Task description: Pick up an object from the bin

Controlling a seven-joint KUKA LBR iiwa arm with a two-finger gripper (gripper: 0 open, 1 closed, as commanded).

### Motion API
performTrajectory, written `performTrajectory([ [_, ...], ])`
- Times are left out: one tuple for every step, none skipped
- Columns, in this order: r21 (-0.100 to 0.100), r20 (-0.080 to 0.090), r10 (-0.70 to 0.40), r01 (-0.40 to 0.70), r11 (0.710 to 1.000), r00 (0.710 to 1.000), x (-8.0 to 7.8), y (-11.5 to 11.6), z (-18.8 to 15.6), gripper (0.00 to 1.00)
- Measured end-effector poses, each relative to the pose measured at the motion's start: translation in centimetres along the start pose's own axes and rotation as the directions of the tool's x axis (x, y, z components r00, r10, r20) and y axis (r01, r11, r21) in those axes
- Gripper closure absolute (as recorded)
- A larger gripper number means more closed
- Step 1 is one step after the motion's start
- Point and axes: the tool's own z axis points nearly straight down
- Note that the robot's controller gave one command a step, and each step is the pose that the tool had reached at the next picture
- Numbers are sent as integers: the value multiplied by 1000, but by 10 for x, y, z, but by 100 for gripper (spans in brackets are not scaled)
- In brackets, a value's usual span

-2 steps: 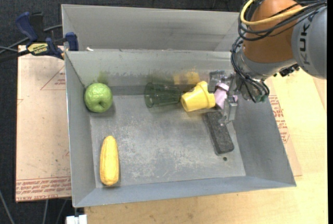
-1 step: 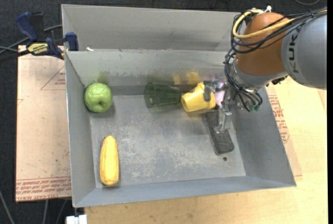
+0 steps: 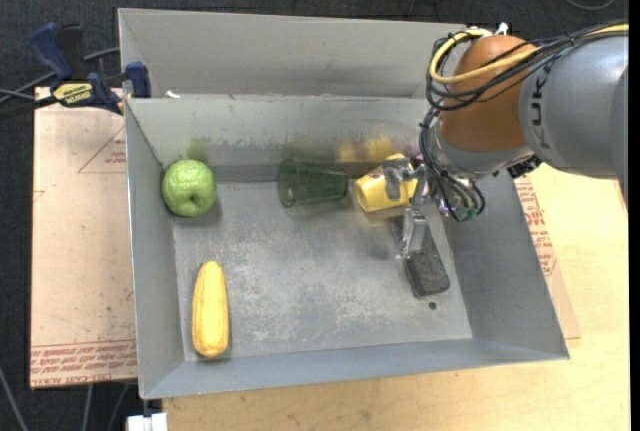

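Observation:
My gripper [image 3: 424, 267] reaches down into the right part of the bin, its silvery fingers close to a dark slab on the floor. Just to its upper left, beside the wrist, lies a yellow thing [image 3: 378, 191] that is partly hidden by the gripper's body. A dark green see-through cup [image 3: 312, 185] lies on its side left of the yellow thing, near the back wall. I see nothing held in the gripper.
A green apple [image 3: 189, 187] sits at the back left. A yellow corn cob [image 3: 210, 309] lies lengthwise by the front left wall. The arm, with an orange cover and cables, hangs over the bin's right rim. Bare floor spans the middle and front.

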Motion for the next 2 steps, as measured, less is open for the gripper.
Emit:
performTrajectory([
  [0, 13, 106, -106, 994, 994, -17, -1, 8, 0],
  [7, 5, -140, 140, 990, 990, -21, 1, 21, 0],
])
